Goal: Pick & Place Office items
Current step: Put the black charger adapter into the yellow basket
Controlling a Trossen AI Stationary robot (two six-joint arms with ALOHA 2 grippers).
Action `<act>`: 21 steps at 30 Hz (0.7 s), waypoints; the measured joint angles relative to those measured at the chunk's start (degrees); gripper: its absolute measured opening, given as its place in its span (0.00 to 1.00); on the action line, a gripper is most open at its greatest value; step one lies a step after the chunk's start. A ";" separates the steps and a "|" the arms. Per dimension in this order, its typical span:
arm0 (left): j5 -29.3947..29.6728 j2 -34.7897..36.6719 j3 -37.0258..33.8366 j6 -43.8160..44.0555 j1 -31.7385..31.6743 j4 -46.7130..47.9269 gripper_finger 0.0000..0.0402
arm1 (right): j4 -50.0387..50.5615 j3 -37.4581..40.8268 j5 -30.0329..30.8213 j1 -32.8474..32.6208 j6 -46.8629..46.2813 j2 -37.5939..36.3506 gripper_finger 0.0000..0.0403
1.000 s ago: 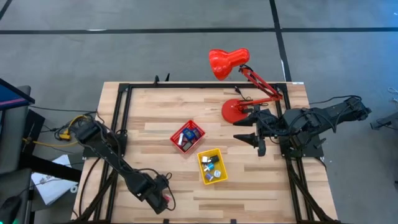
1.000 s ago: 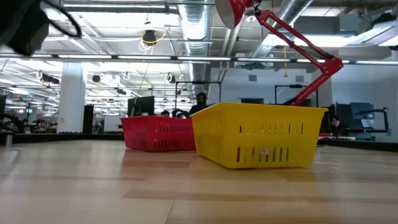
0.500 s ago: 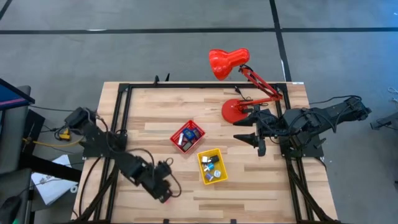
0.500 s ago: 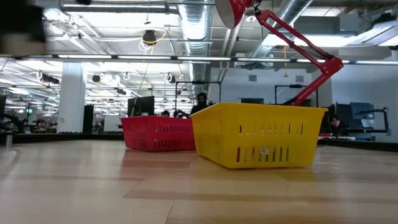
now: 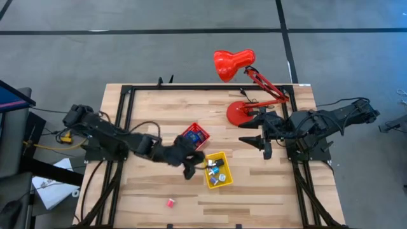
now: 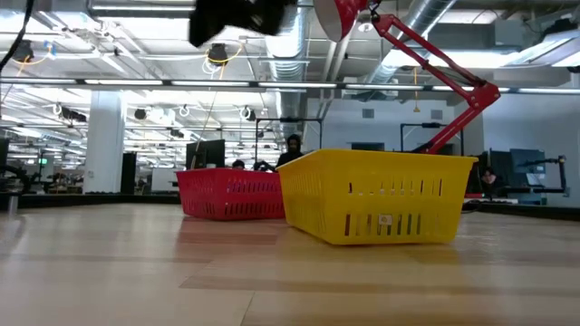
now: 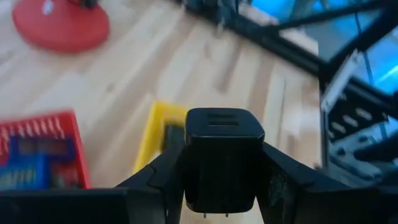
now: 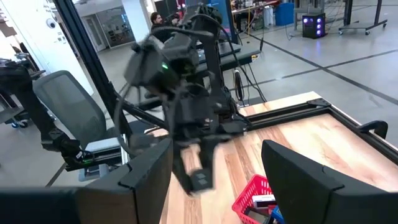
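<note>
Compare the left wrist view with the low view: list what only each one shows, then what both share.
Only the left wrist view: the left end effector gripping a black charger block, and items inside the red tray. Only the low view: the lamp's raised arm and the room behind. Both: the yellow tray, the red tray and the wooden table.

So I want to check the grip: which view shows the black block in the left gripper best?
The left wrist view: the black block fills the middle, clamped between the left gripper fingers. The right wrist view shows it small and blurred under the gripper. The high view shows only the gripper by the yellow tray. The low view hides it.
</note>
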State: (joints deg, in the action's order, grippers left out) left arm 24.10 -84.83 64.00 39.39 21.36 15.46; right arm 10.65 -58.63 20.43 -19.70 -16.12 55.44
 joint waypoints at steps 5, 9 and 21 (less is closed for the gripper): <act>-1.57 -4.06 -0.02 -6.10 -4.27 -7.24 0.35 | -0.47 0.00 0.00 0.00 0.00 0.00 0.59; -5.17 -8.67 -0.01 -7.86 -5.39 -11.95 0.35 | -0.50 0.02 0.30 0.00 -0.01 0.00 0.59; -11.63 -19.62 -0.04 -6.35 -5.36 -15.83 0.35 | -0.48 0.02 0.48 0.66 -0.42 0.00 0.59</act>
State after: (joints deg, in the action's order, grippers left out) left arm 12.46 -104.44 63.96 33.04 16.00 -0.37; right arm 10.17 -58.61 20.91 -19.04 -16.54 55.44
